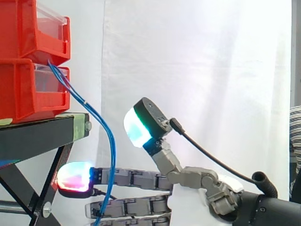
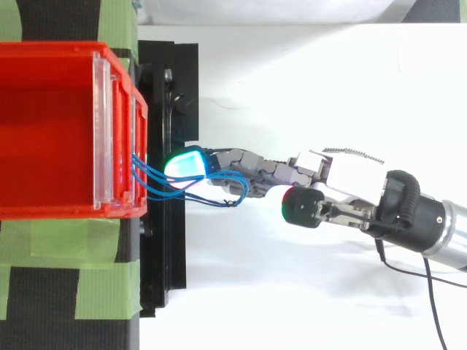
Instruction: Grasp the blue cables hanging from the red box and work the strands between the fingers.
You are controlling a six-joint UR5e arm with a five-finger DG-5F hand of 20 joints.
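Blue cables (image 1: 111, 155): left the front lip of the red box (image 1: 21, 92), arced toward 5 o'clock in the side view, then fell toward 6 o'clock across the fingers (image 1: 141, 180); from above they looped out toward 3 o'clock (image 2: 222, 193).
Contact: the strands lay against the fingers, seemingly threaded among them, though no firm pinch could be made out.
Hand (image 2: 350, 171): reached in from 3 o'clock, fingers straight and released, not clenched; the thumb (image 1: 138, 126) stood up toward 11 o'clock, clear of the cables.
Leading pad (image 1: 74, 176): glowed red and cyan just under the edge of the black stand (image 1: 42, 134).
Backdrop: white curtain (image 1: 211, 70).
Risk, slip: with the thumb lifted, the loose strands would probably slide off the fingers once these began working.
Risk, snag: a long pull toward 3 o'clock could tighten the loop and drag the box forward.
Risk, collision: a rise toward 12 o'clock could knock the leading pad on the stand.
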